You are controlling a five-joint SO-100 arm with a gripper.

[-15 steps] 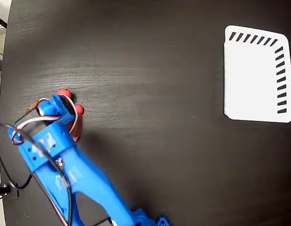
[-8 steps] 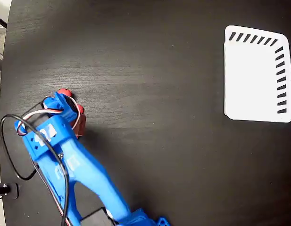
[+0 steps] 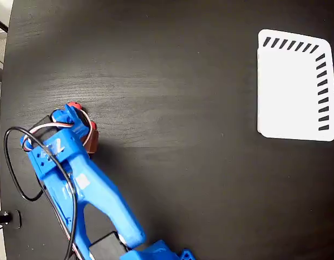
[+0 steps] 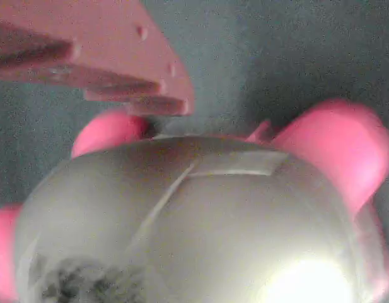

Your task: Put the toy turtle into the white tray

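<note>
One toy turtle point(image 4: 194, 227) fills my wrist view beneath my pincer point(image 3: 80, 127); whether its fingers grip I cannot tell. White tray point(image 3: 294, 86) sits well apart across the desk point(image 3: 172, 108).

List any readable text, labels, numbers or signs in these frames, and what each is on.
No readable text anywhere.
Toy turtle: a square mark on the shell, nothing legible in it.
White tray: only dark slanted slots, no lettering.
Blue arm: pale patches, too small to read.
</note>
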